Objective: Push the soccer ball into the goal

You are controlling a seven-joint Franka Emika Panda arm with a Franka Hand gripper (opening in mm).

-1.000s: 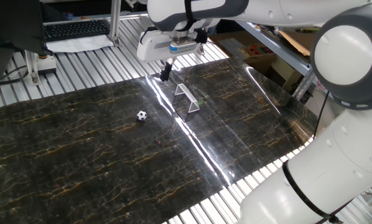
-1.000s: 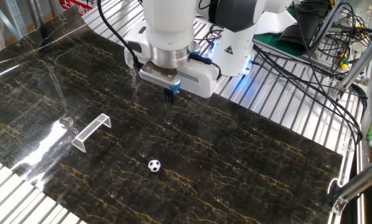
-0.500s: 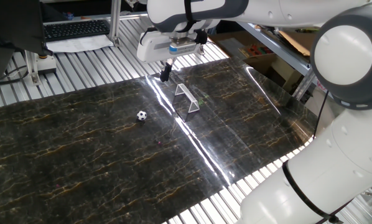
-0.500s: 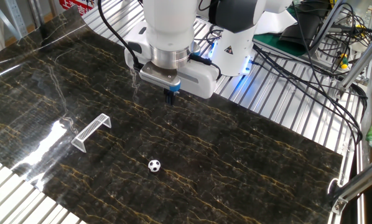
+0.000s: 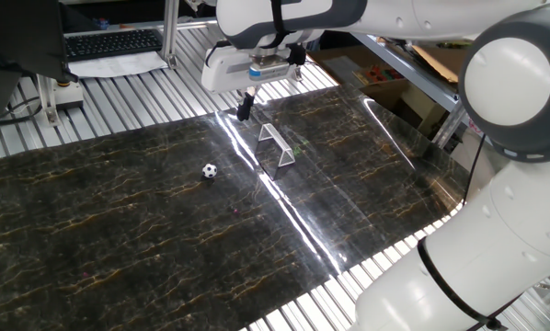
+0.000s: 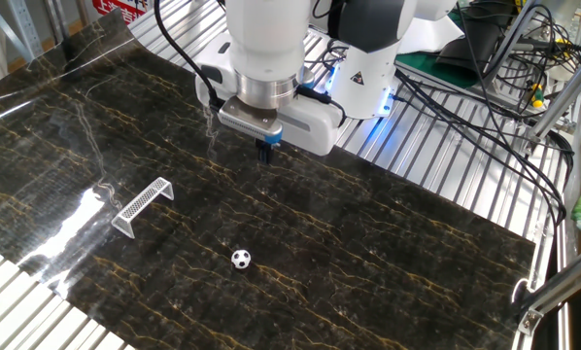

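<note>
One round patched soccer ball point(image 6: 240, 259), wire-framed goal point(image 6: 142, 205) apart; hand point(image 6: 265, 153) pinched together, empty.
</note>
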